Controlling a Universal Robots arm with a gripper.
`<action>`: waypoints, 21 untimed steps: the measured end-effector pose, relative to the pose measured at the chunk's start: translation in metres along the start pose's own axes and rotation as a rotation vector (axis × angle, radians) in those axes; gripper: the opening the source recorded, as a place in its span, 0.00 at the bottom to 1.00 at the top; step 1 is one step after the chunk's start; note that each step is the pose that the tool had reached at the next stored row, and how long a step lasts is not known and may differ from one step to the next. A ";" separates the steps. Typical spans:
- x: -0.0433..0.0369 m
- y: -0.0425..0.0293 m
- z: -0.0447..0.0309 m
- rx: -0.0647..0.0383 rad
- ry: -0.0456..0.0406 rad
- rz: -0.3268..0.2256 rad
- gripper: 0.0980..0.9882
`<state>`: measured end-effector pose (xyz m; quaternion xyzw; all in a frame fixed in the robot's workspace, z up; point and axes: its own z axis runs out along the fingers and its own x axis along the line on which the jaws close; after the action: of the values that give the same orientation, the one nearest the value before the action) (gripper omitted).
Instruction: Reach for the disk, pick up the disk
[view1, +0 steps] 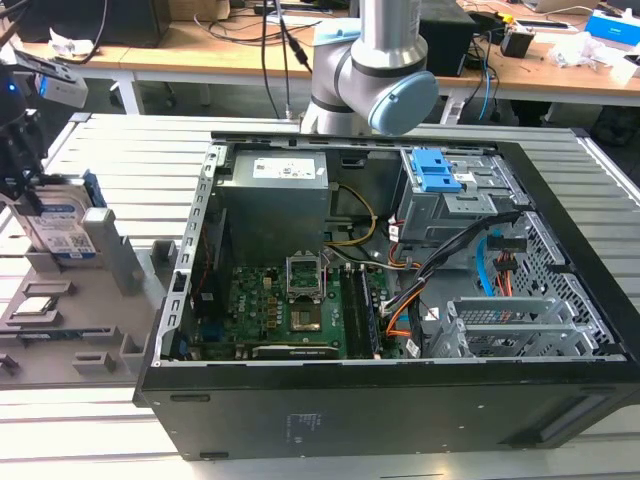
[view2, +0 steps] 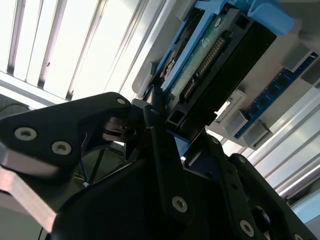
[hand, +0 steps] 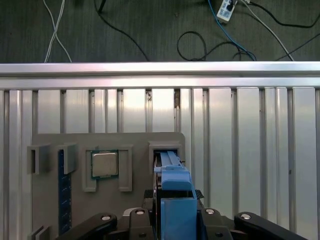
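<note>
The disk (view1: 62, 226) stands on edge in a slot of the grey fixture tray (view1: 70, 335) at the exterior view's left, silver with a white-and-blue label and a blue rail. My gripper (view1: 33, 203) comes down on it from above, its black fingers (view2: 152, 117) pressed against the drive's edge. In the first wrist view the disk's blue rail (hand: 177, 197) sits tight between the two finger pads (hand: 149, 196). The second wrist view shows the disk's connector end (view2: 215, 55) just beyond the fingertips. The gripper is shut on the disk, whose lower end is in the slot.
An open black computer case (view1: 330, 425) takes up the middle of the slatted aluminium table (view1: 130, 150), with a grey power-supply box (view1: 275, 195) inside. The tray also holds a processor chip (hand: 104, 164) and a blue memory stick (hand: 61, 195). The arm's base (view1: 370, 70) stands behind the case.
</note>
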<state>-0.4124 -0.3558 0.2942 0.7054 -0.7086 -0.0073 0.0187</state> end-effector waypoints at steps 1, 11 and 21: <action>0.0000 0.0001 -0.0013 0.000 0.0000 0.000 0.30; 0.0001 0.0005 -0.0134 0.000 0.0000 0.000 0.30; 0.0000 0.0007 -0.0267 0.000 0.0002 0.000 0.30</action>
<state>-0.4121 -0.3554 0.3209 0.7054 -0.7085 -0.0072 0.0188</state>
